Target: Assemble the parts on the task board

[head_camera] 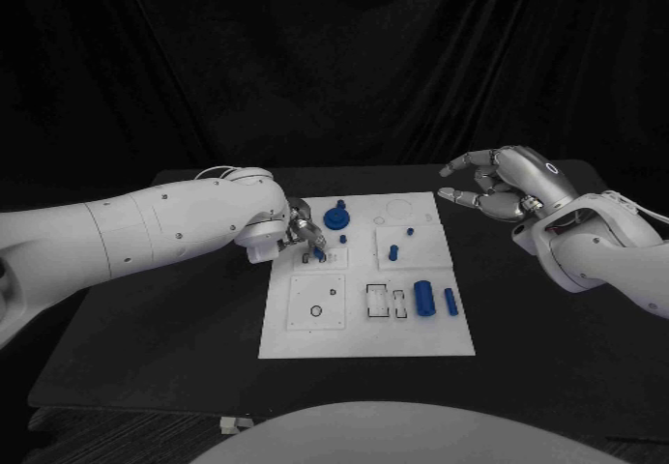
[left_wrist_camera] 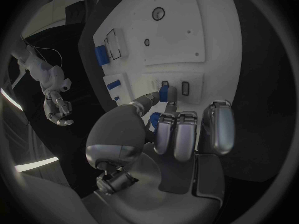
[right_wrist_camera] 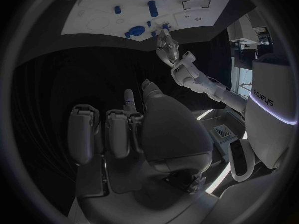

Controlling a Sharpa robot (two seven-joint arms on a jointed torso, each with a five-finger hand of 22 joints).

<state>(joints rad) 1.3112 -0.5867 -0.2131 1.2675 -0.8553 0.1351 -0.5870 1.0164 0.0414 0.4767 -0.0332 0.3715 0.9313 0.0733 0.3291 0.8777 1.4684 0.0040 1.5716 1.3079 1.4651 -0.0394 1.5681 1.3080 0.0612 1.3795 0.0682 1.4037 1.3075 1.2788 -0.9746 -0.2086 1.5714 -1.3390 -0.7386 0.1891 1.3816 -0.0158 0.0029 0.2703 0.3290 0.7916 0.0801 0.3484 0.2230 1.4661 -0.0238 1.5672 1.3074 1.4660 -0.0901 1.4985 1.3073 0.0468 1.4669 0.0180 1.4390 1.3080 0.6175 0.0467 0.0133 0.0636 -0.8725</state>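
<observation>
The white task board (head_camera: 365, 329) lies in the middle of the black table. My left hand (head_camera: 297, 235) is over the board's left part and pinches a small blue part (head_camera: 318, 254) between thumb and a finger. In the left wrist view that small blue part (left_wrist_camera: 164, 92) stands upright at a small slot, beside an empty rectangular slot (left_wrist_camera: 185, 88). My right hand (head_camera: 502, 186) hovers off the board's far right corner, fingers apart and bent, holding nothing. The right wrist view shows the right hand (right_wrist_camera: 134, 129) empty too.
Other blue parts sit on the board: a round one (head_camera: 336, 215), a short peg (head_camera: 393, 254), a thick cylinder (head_camera: 423, 299) and a slim one (head_camera: 449, 301). A rectangular frame (head_camera: 378, 301) and a square plate (head_camera: 316, 302) lie near the front.
</observation>
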